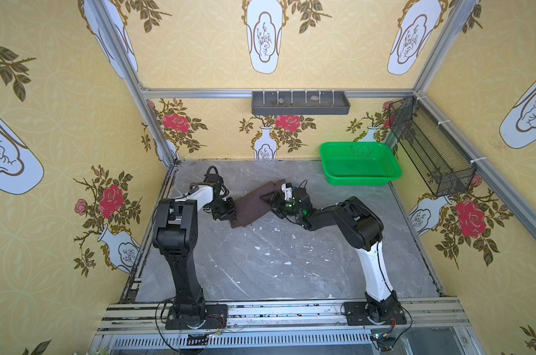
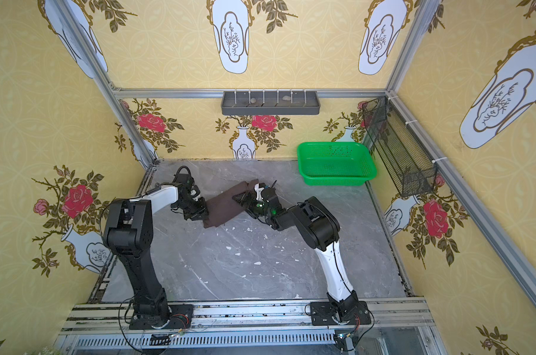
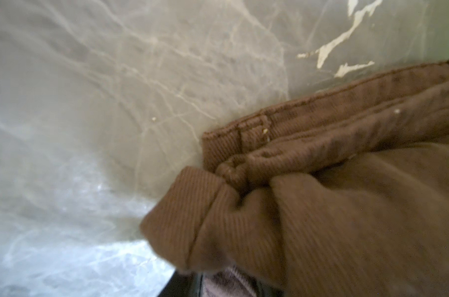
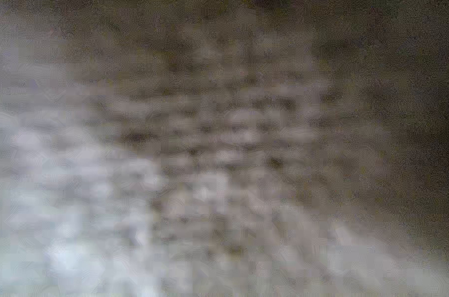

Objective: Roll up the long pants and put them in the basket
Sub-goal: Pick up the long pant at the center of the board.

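Between left pincer [image 1: 225, 214] and right pincer [image 1: 268, 199] lie the long pants [image 1: 249, 209].

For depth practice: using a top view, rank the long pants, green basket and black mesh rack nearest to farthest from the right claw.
1. long pants, under the right claw.
2. green basket, back right corner.
3. black mesh rack, on the right wall.

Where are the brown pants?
In both top views the long pants lie on the table between the left gripper and right gripper, near the green basket.
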You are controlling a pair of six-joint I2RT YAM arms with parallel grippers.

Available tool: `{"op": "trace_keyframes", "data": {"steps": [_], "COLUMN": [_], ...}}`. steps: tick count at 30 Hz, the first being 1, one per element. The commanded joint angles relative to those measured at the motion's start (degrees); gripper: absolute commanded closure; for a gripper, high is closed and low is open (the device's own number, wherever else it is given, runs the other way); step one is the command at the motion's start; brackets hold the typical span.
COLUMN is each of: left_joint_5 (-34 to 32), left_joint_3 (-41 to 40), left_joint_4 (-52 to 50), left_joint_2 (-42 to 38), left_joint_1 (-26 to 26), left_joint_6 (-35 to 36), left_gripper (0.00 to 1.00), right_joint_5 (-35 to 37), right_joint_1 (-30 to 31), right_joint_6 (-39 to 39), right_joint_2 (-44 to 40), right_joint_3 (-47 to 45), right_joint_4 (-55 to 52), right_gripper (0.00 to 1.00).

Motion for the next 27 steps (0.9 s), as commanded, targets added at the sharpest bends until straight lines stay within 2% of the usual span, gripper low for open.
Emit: {"op": "trace_keyframes", "data": {"steps": [1, 8, 18, 24, 27], "left_joint_5": [-3.2, -3.0, -2.2, -2.1, -1.9], "left_joint_3": [-1.4, -2.4, -4.6, -5.6, -5.8], "left_joint_4": [-7.4, -7.1, -6.8, -6.8, -6.7], "left_joint_2": [1.4, 0.8, -0.5, -1.2, -1.3], "left_joint_1": [-0.3, -0.3, -0.3, -0.3, -0.3], "left_joint_6": [2.3, 2.3, 1.9, 1.8, 1.9], "left_gripper": [0.67, 0.67, 0.67, 0.67, 0.67], "right_joint_5": [1.6, 2.1, -1.1, -5.0, -6.7], "right_joint_1": [-0.1, 0.0, 2.3, 4.4, 5.3], "right_joint_6": [-0.1, 1.4, 0.0, -1.5, -2.7], "right_joint_2": [0.7, 7.2, 22.4, 34.2, 39.6], "right_joint_3": [2.4, 12.1, 38.9, 60.4, 70.9], "right_joint_4": [0.7, -2.9, -20.2, -38.1, -48.7], "right_gripper": [0.02, 0.02, 0.00, 0.12, 0.28]}}
